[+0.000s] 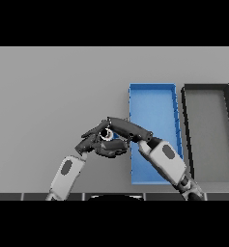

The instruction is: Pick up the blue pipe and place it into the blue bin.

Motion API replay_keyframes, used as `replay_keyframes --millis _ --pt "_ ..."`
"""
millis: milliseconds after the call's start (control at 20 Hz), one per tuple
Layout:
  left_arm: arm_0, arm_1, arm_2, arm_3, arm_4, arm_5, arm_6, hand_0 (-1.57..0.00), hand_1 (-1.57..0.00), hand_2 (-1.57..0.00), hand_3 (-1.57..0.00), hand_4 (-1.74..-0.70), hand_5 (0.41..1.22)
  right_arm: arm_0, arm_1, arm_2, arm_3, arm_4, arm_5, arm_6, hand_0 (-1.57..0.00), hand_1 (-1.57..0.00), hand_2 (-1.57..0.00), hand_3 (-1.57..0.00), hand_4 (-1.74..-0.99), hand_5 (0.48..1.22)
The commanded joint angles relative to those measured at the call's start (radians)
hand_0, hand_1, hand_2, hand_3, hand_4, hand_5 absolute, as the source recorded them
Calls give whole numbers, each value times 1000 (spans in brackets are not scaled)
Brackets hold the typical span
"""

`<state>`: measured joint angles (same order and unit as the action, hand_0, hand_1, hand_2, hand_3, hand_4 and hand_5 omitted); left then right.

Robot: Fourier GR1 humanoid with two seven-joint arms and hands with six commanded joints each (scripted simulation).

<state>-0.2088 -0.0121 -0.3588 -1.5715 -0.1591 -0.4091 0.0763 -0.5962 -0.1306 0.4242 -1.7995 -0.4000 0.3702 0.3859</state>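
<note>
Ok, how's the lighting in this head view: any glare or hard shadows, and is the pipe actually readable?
Head view: flat, even light on the grey table, no glare. Only faint shading inside the blue bin and the dark bin. The blue pipe is barely readable, a sliver of blue between the overlapping left hand and right hand.

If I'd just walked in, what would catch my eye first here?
Probably the two dark hands meeting at the table's middle: the left hand and right hand overlap, with a small blue pipe barely showing between them. Just right of them lies a bright blue bin, and beside it a black bin.
</note>
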Motion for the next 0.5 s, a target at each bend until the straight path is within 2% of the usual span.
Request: replay_keyframes --millis 0,100,200,300,400,450 --pt "-3 -2 -1 11 -7 3 2 -25 -23 -22 -20 -922 482 -15 -7 -13 -8 -25 -11 18 -1571 -1571 -1571 -1570 -1741 1221" --pt "-8 -5 0 8 -4 2 6 -16 -14 -14 -12 -913 470 -83 3 -54 -16 -114 -72 100 -1571 -1571 -1571 -1571 -1741 1221" --pt "5 -4 -9 -2 -5 1 3 -10 -9 -9 -8 -908 456 -159 -16 -109 -8 -208 -94 152 -1571 -1571 -1571 -1571 -1741 1221" --pt "-2 9 4 0 4 -8 6 -6 -5 -5 -5 -906 445 -249 -43 -162 15 -293 -103 161 -1571 -1571 -1571 -1571 -1741 1221" --pt "-1 7 2 -1 15 -20 15 -3 -3 -3 -3 -906 437 -338 -68 -215 64 -351 -105 140 -1571 -1571 -1571 -1571 -1741 1221" --pt "-3 10 2 4 11 -20 20 -3 -2 -2 -2 -905 435 -379 -85 -242 92 -339 -129 119 -1571 -1571 -1571 -1571 -1741 1221"
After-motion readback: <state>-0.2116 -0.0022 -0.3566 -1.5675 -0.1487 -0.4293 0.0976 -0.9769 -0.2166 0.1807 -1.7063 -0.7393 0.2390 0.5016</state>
